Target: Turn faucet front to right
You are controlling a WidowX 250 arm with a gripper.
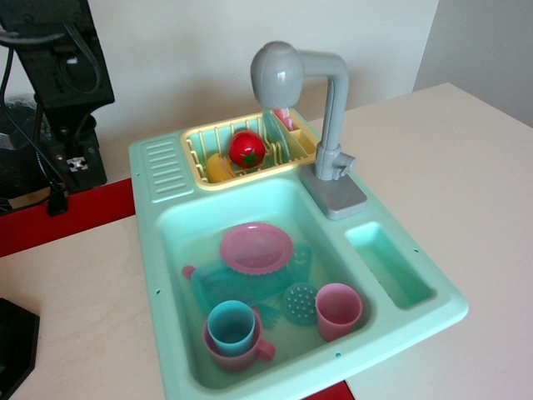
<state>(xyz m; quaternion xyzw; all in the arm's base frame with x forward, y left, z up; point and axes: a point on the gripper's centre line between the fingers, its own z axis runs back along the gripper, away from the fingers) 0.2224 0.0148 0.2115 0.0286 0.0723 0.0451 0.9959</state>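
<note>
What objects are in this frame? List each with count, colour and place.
Grey plastic toy faucet: 1, grey, back right rim of sink, head over the rack.
Mint plastic toy sink: 1, mint green, table centre.
Yellow dish rack: 1, yellow, back of sink.
Red toy tomato: 1, red, in rack.
Pink plate: 1, pink, in basin.
Blue cup: 1, blue, nested in a pink cup, basin front.
Pink tumbler: 1, pink, basin front right.
Black robot gripper: 1, black, far left, clear of the sink; jaws unclear.

Cream wall behind a pale wooden table.
</note>
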